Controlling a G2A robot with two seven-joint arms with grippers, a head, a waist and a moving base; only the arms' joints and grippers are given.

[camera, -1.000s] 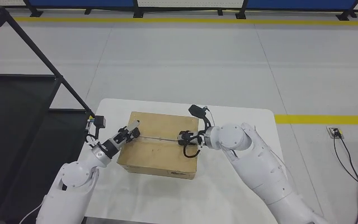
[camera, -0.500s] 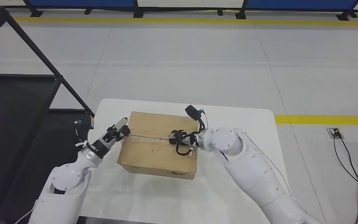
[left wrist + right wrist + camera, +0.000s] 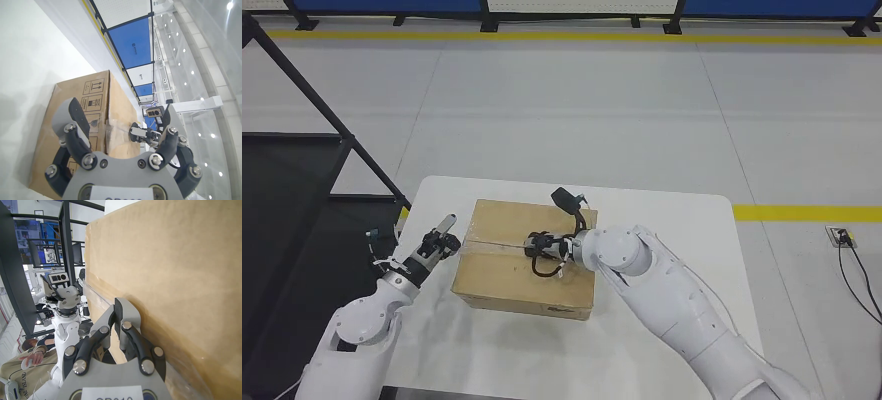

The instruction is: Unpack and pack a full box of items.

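A closed brown cardboard box [image 3: 504, 272] lies on the white table [image 3: 672, 222], with clear tape [image 3: 95, 294] along its top seam. My right gripper [image 3: 534, 244] rests on the seam near the middle of the lid, fingers shut together with their tips against the tape [image 3: 116, 307]; the lid [image 3: 170, 275] runs close beside it. My left gripper [image 3: 445, 241] hovers just off the box's left end, open with nothing between its fingers [image 3: 121, 106]. From there the box's printed end face [image 3: 94, 89] and the right gripper [image 3: 136, 134] on the lid are visible.
A black metal frame [image 3: 312, 110] and dark panel stand off the table's left side. Bare table surface lies to the right of the box and in front of it. Floor with a yellow line [image 3: 807, 212] runs past the right edge.
My right gripper has slid leftward along the taped seam, from near the right end to the middle. My left gripper has pulled back off the box's left edge.
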